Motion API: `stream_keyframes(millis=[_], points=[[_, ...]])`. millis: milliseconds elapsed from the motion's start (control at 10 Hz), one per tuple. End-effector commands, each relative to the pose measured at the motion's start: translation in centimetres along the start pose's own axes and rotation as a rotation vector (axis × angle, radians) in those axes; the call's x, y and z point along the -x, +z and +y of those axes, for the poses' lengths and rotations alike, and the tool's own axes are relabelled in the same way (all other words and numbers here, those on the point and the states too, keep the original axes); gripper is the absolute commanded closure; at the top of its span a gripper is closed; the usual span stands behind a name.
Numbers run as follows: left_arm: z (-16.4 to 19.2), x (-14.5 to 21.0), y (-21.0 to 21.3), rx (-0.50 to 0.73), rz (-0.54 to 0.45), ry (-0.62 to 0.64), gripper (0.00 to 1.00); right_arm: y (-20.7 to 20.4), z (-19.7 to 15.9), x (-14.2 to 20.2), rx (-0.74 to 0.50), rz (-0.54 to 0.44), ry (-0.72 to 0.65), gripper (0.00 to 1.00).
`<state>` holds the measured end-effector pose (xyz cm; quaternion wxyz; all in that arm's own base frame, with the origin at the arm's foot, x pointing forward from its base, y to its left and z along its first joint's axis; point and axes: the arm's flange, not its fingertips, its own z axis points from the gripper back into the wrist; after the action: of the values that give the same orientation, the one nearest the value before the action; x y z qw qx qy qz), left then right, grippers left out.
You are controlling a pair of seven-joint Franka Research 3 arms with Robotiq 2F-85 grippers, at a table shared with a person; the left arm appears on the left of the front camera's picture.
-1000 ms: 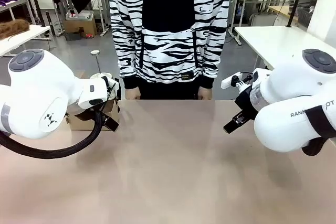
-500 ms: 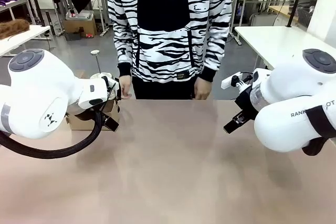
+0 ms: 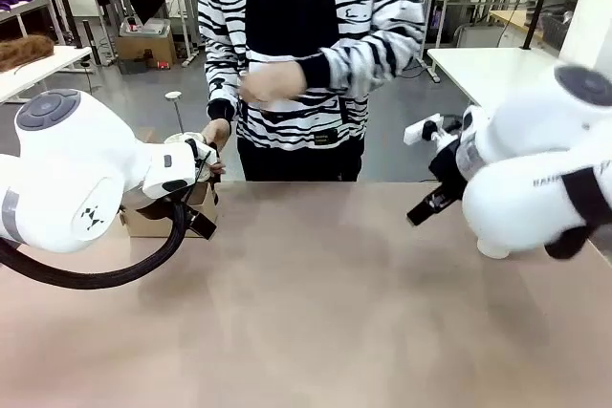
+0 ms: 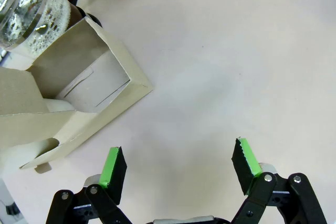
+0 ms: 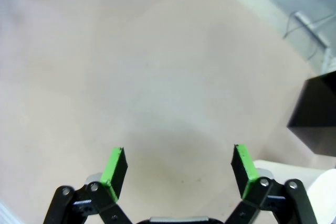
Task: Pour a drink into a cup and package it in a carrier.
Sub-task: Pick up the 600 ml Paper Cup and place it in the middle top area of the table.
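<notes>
Left gripper (image 4: 178,160) and right gripper (image 5: 178,163) are kept wide open, with nothing held. The drink (image 4: 50,11) is seen just beside the carrier (image 4: 52,125).

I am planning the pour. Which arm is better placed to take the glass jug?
Probably the left. The left hand, open, hangs close to the carrier, and the jug stands just beyond it. The right hand, also open, faces bare table on the other side.
</notes>
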<state>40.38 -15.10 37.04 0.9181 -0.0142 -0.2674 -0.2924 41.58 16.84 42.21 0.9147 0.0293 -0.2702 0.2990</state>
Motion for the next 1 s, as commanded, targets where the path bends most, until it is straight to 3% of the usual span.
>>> stream_keyframes(millis=[0,100,400,700,900], points=[[0.0,0.0,0.0,0.000,0.000,0.000,0.00,5.4,-3.9,-3.0,-0.105,-0.014,-0.001,0.00],[0.0,0.0,0.0,0.000,0.000,0.000,0.00,8.0,-6.7,-3.0,-0.159,-0.042,0.037,0.00],[0.0,0.0,0.0,0.000,0.000,0.000,0.00,13.2,-16.6,1.8,-0.369,-0.268,0.086,0.00],[0.0,0.0,0.0,0.000,0.000,0.000,0.00,10.9,-23.4,10.0,-0.479,-0.508,0.108,0.00],[0.0,0.0,0.0,0.000,0.000,0.000,0.00,7.3,-25.0,12.6,-0.513,-0.650,0.053,0.00]])
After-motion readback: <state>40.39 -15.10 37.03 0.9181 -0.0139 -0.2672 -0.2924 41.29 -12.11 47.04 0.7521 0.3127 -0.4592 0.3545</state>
